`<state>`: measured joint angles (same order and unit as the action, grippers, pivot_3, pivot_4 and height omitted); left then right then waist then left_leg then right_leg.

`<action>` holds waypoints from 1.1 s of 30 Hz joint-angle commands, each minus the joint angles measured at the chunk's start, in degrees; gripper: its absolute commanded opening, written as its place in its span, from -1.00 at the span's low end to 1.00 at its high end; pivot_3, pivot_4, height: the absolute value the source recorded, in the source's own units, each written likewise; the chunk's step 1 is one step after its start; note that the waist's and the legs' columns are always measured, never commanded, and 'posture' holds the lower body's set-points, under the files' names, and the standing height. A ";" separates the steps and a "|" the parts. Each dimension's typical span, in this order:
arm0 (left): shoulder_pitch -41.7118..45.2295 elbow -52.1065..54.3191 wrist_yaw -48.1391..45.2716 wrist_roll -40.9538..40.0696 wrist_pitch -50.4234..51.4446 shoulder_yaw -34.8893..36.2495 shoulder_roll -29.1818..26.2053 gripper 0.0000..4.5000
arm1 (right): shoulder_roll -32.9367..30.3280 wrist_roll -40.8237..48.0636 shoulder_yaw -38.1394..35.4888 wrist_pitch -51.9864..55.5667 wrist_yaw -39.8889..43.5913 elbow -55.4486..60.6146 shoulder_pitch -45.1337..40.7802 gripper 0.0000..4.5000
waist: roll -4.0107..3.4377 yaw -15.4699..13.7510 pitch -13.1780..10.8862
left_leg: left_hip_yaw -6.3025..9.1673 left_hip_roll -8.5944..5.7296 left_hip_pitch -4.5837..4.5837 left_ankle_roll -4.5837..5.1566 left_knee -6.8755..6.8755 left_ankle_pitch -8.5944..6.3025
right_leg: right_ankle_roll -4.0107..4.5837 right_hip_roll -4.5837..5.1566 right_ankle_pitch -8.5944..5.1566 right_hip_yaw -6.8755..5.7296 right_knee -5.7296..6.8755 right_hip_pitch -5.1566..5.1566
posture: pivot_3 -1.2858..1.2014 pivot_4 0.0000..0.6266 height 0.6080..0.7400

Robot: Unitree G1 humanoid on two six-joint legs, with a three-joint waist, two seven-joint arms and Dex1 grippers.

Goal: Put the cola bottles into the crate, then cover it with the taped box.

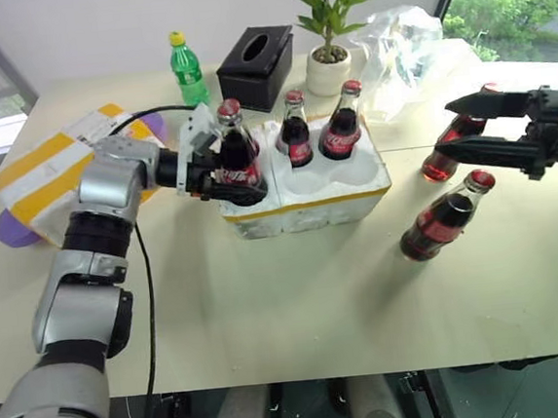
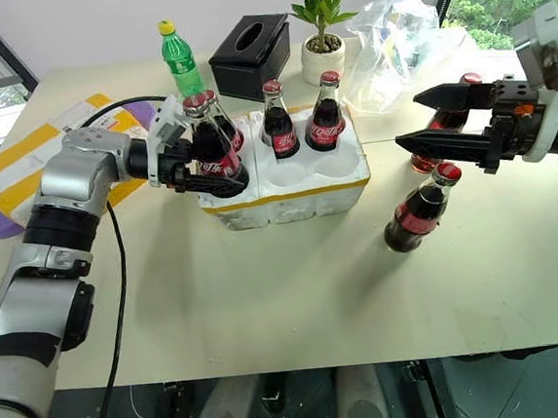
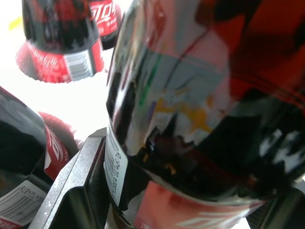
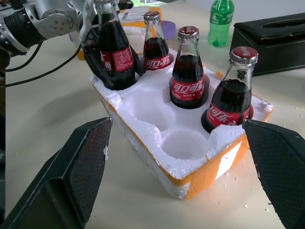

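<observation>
Four small dark glass cola bottles (image 4: 187,67) seated in low white foam crate (image 4: 157,157); two on bench (image 1: 269,317). Left claw (image 2: 205,167) around one, grip unclear; right claw (image 2: 442,116) spread, empty.

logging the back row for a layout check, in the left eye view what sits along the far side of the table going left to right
taped box → green plastic bottle → black tissue box → potted plant → clear plastic bag

You have six cola bottles (image 2: 324,113), one crate (image 2: 288,200), one taped box (image 1: 46,166), one green bottle (image 1: 187,68)
</observation>
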<state>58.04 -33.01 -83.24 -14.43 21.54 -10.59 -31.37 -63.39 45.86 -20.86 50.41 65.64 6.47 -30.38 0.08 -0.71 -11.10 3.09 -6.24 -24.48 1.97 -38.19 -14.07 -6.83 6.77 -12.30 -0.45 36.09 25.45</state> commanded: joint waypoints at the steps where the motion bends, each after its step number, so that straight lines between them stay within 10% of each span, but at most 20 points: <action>1: 0.25 0.22 0.21 0.00 -0.29 1.38 -0.41 0.99 | -0.03 0.51 -2.08 -1.32 -0.35 0.93 0.08 1.00 | -0.02 0.00 0.01 | 0.00 0.00 0.01 0.00 0.00 0.00 | 0.00 0.00 0.00 0.00 0.00 -0.01 | 0.03 -0.52 0.88; 9: -0.50 5.59 0.46 -3.29 4.36 5.41 -3.33 0.99 | 0.21 -0.35 -2.62 -2.48 -2.13 -1.10 0.69 1.00 | -0.01 0.05 0.01 | 0.00 -0.01 0.01 0.03 -0.02 -0.01 | -0.01 0.00 0.01 -0.01 0.01 -0.01 | 0.03 -0.52 0.88; 20: -3.74 27.04 -7.73 -20.86 28.78 16.22 -24.48 0.99 | -5.53 -3.31 -19.93 -1.15 0.07 -4.34 14.24 1.00 | -0.04 -0.06 0.05 | 0.01 0.01 0.09 0.02 0.02 -0.02 | -0.01 -0.02 0.00 0.00 0.00 -0.08 | 0.03 -0.52 0.88; 33: -11.17 36.94 -9.25 -24.99 25.38 10.97 -29.58 0.99 | 12.09 -3.50 -32.69 -0.20 -4.62 17.62 44.70 1.00 | 0.00 -0.03 0.09 | 0.06 0.08 0.31 0.14 0.04 -0.09 | 0.00 -0.03 -0.01 0.04 -0.02 -0.34 | 0.03 -0.52 0.88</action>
<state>46.20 2.54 -92.28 -38.20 47.88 0.09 -60.52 -51.64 41.00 -51.95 50.85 62.23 20.25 14.21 0.08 -0.74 -11.01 3.15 -6.17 -24.16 2.11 -38.15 -14.16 -6.83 6.74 -12.31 -0.41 36.06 25.12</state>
